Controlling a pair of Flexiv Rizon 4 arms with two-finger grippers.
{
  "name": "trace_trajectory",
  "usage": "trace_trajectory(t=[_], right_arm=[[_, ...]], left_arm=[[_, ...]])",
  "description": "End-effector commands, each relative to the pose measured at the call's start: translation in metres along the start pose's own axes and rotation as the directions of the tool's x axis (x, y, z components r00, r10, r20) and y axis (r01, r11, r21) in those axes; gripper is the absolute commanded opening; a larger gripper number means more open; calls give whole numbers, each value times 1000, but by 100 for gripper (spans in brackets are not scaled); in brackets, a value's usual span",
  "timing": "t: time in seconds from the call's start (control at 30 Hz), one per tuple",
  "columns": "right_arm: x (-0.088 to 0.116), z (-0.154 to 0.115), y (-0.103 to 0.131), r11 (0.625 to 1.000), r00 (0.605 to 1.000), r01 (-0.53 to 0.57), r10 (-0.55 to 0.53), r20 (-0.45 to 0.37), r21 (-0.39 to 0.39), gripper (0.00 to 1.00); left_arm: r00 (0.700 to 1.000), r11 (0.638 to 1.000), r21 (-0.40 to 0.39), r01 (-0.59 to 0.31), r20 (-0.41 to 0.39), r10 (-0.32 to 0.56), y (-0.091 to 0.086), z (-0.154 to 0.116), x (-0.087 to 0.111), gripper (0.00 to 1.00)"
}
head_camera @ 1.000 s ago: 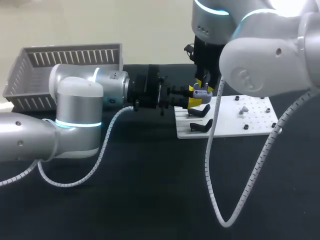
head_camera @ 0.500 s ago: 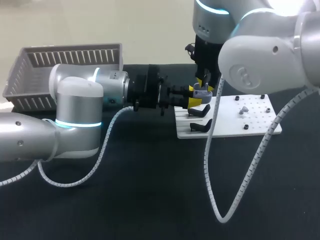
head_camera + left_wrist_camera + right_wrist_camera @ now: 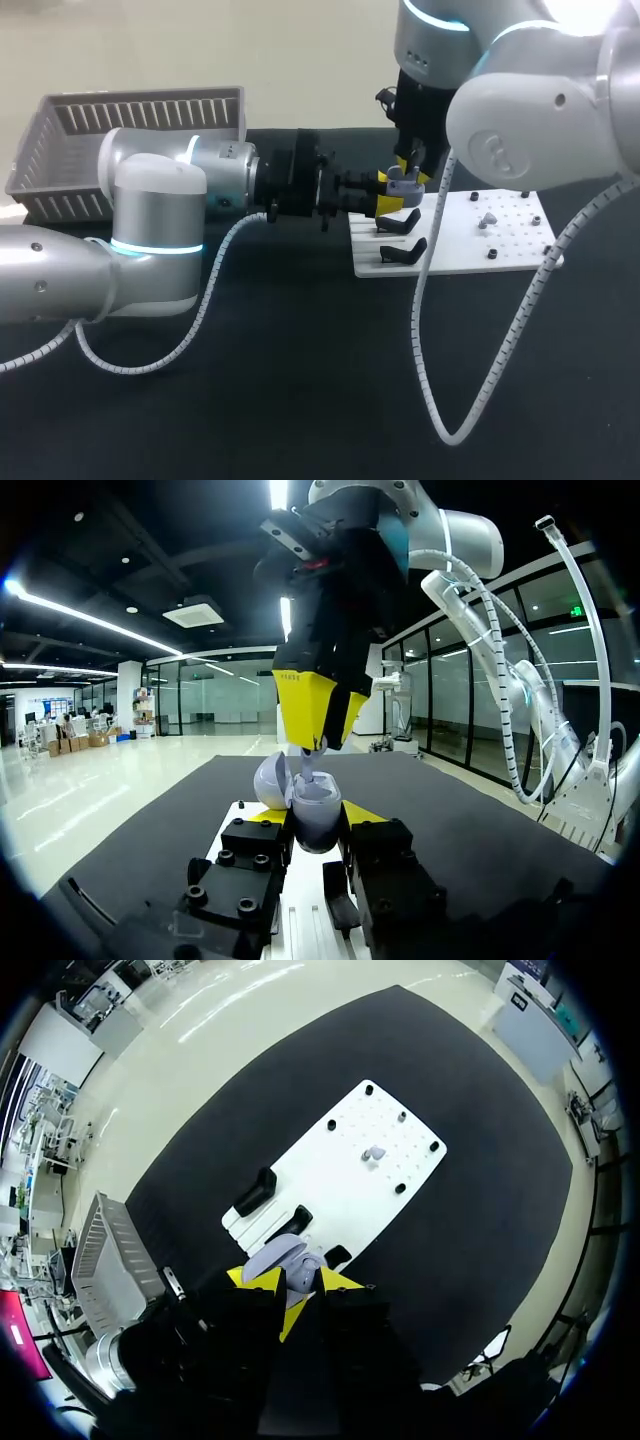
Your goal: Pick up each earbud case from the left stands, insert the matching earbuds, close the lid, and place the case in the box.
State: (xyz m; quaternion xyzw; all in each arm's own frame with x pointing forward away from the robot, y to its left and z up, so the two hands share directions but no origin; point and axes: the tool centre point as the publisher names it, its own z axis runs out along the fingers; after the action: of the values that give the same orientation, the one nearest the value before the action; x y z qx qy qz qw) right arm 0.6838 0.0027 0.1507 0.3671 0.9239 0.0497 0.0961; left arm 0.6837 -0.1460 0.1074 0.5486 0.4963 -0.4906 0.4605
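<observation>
Earbud case [image 3: 318,820]: lilac-grey, held off the surface, lid [image 3: 268,780] swung open to one side. It sits above the back left corner of the white board [image 3: 345,1185], over the row of stands.

Left claw [image 3: 315,815]: closed on the case, one yellow tip against each side of the body. The left arm comes in level across the surface from the left.

Right claw [image 3: 313,744]: pointing straight down, directly above the open case. A small lilac piece [image 3: 308,767] shows at its end, reaching into the case opening. This claw grips it.

Stands [image 3: 255,1192]: black, on the board's end nearest the claws. Those visible carry nothing.

Loose earbud [image 3: 374,1153]: lilac, lying on the far half of the board among black pegs, well apart from the case.

Grey slatted basket [image 3: 130,125]: at the rear left of the dark surface [image 3: 300,380], behind the left arm, well apart from the board. Its contents cannot be seen.
</observation>
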Motion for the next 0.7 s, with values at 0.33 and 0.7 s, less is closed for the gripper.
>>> trace_trajectory(t=[0.33, 0.7], right_arm=[[-2, 6, -1, 1000, 1000, -3, 3, -10, 2, 31], [7, -7, -17, 997, 999, 25, -29, -41, -78, 96]], left_arm=[[1000, 1000, 3, 0, -1, 0, 1, 0, 0, 0], [1000, 1000, 3, 0, -1, 0, 1, 0, 0, 0]])
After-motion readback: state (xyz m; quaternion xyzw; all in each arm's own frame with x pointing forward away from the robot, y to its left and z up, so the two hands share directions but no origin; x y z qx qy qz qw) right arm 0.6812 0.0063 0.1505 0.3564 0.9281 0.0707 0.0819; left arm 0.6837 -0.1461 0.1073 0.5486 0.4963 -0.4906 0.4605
